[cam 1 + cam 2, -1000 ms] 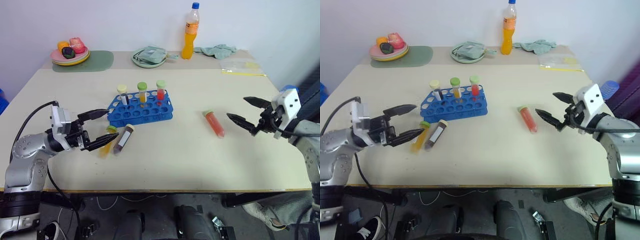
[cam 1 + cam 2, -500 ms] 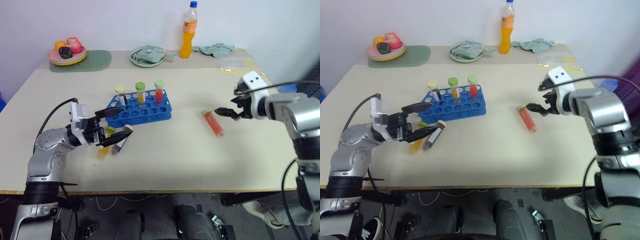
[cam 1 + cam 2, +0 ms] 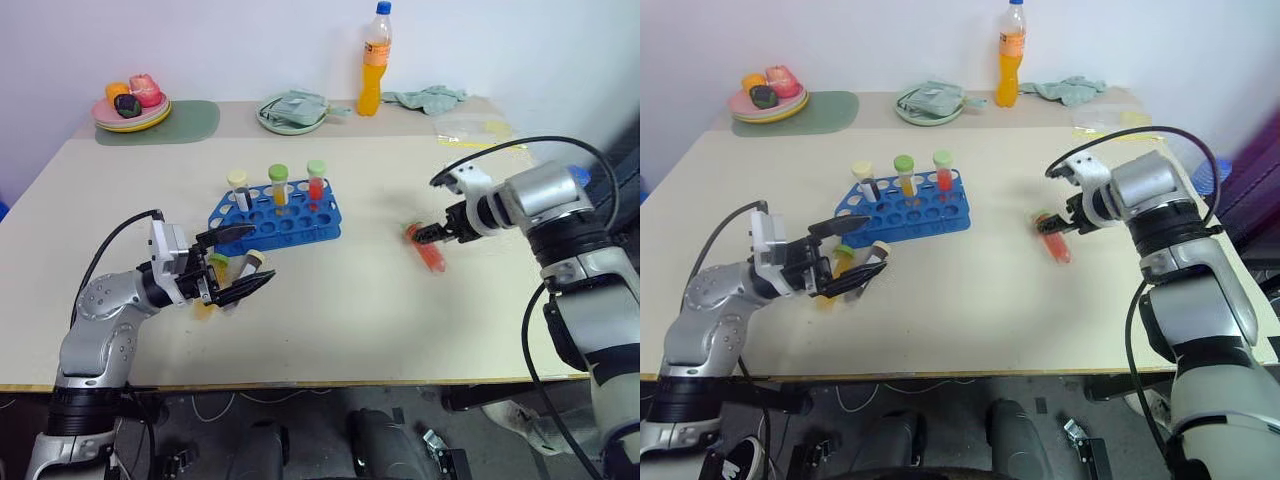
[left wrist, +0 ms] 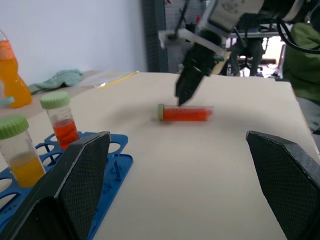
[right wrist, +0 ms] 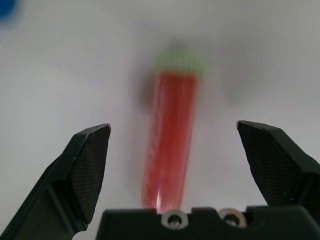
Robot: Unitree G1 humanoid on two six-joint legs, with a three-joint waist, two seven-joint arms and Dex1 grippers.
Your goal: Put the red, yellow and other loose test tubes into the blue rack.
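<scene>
Since a second ago, the right gripper has been swung in from the table's right edge and tipped downward over the red test tube, which is lying right of centre on the beige table, framed between the wide-open fingers and not being gripped. The left gripper has been shifted slightly rightward; it is being held roughly level with its jaws spread wide and empty well above the yellow-orange tube and the dark grey tube, both lying near the blue rack. Three capped tubes are being held upright in the rack. At the far edge, an orange drink bottle, a plate of fruit and a crumpled cloth are being kept against the white wall.
</scene>
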